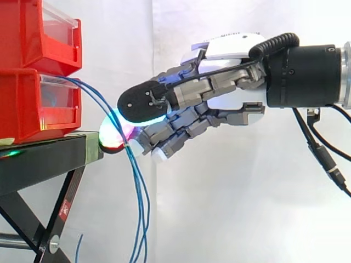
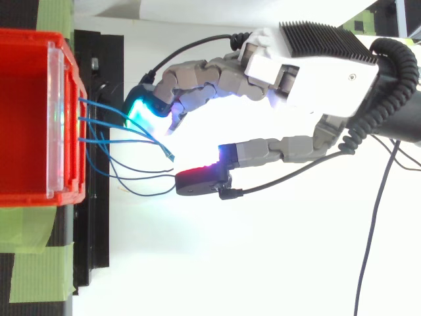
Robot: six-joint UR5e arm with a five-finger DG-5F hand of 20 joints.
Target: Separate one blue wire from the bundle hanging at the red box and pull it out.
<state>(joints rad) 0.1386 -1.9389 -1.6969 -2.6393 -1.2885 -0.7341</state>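
Note:
A bundle of thin blue wires comes out of the front of the lower red bin and hangs in loops past the stand's edge. From above, the blue wires fan out from the red bin toward the hand. The hand reaches in from the right with its fingers slightly bent. Glowing fingertips lie against the wires by the stand's corner. The thumb stands apart on the bundle's other side, glowing red. No wire is visibly pinched.
A second red bin sits on top of the lower one. Both rest on a black stand with slanted legs. Green tape marks the stand's top. A white curtain hangs behind.

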